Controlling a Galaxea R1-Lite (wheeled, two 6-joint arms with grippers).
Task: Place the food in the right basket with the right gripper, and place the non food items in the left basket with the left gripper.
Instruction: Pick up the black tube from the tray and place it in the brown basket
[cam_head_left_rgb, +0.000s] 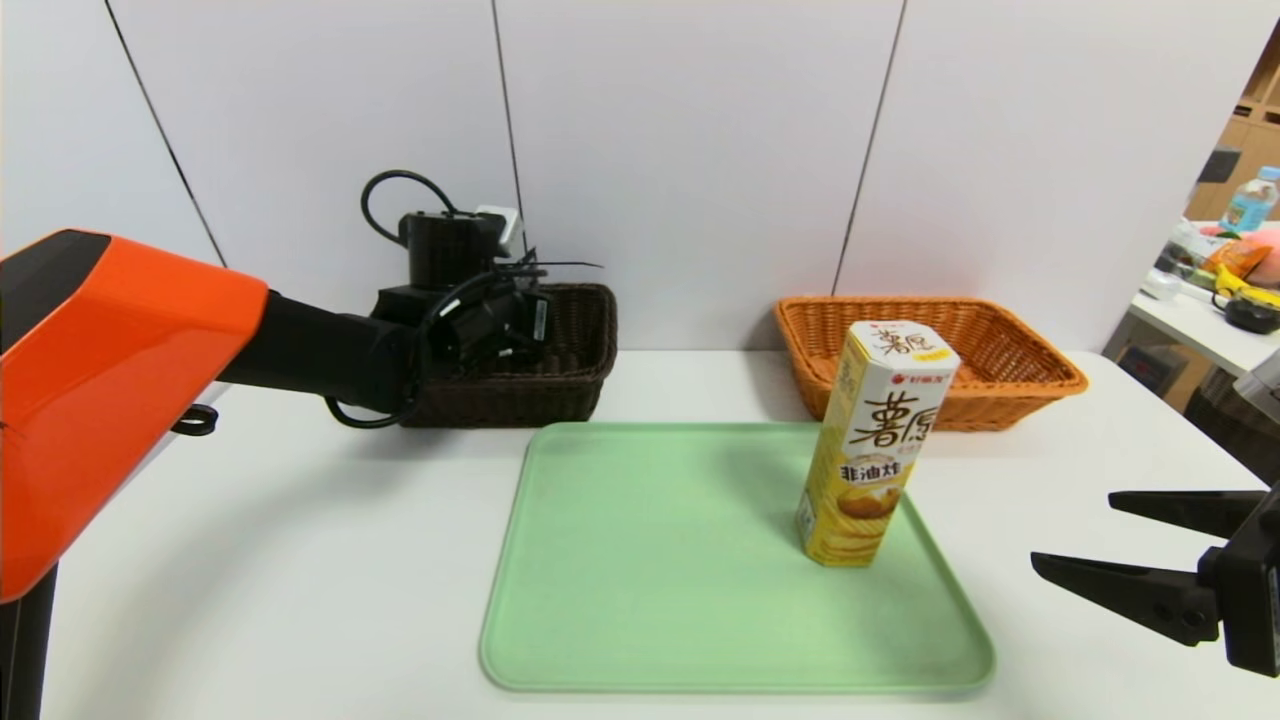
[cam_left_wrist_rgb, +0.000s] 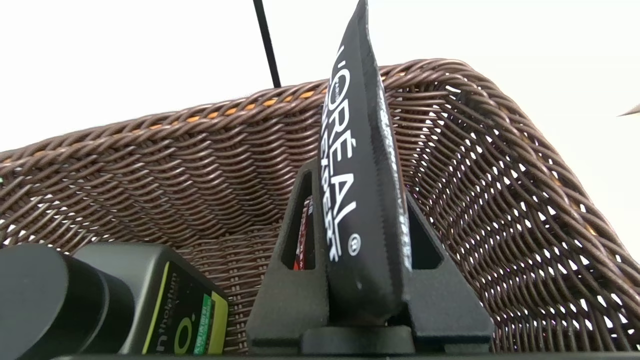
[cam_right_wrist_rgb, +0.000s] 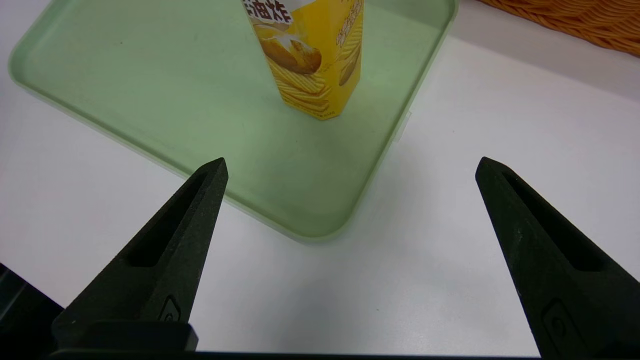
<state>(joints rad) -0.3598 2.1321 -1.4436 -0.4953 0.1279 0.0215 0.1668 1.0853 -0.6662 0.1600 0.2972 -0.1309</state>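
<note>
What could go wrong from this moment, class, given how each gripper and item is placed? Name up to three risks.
1. The yellow chip box stands tall and upright on the green tray; the open right gripper could tip it if one finger nudges it first.
2. The left gripper holds the black L'Oreal tube inside the dark basket; released upright, it may land on the dark bottle.
3. Lifted high, the box may clip the orange basket rim.
</note>
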